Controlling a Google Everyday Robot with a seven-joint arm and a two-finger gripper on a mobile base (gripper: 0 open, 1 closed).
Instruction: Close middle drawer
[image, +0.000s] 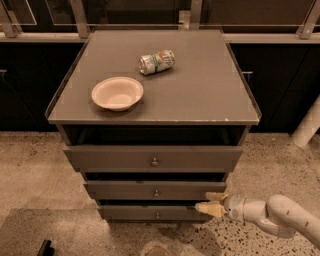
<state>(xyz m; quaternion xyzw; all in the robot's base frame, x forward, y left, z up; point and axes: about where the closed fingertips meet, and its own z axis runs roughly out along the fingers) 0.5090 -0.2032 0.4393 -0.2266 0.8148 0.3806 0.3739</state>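
Tool (210, 202) at R end, mid drawer (155, 190) — 3 drawers (152, 159) ajar

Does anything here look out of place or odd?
The soda can lies tipped on its side on the cabinet top, and the middle drawer sticks out, not shut. The gripper sits by its right end.

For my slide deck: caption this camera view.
Gripper by the right end of the pulled-out middle drawer; bowl and can on the cabinet top.
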